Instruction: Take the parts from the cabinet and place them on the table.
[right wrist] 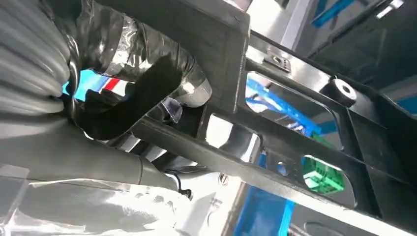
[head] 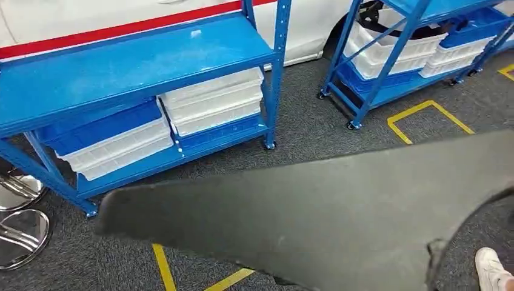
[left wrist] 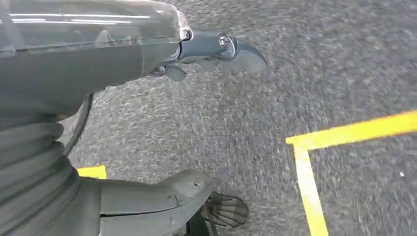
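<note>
Our right hand [right wrist: 147, 93] grasps the large dark grey flat plastic panel part [head: 315, 212] by its ribbed underside, above the grey carpet [head: 315, 127]; our left hand [left wrist: 196, 54] hangs with nothing in it, fingers apart.

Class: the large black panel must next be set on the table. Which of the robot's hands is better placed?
Right. The right hand already grips the black panel's frame; the left hand hangs over carpet, holding nothing.

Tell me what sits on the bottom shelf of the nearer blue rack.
The nearer blue rack has stacked white and blue bins on its bottom shelf. What the bins contain is hidden by the shelf above.
</note>
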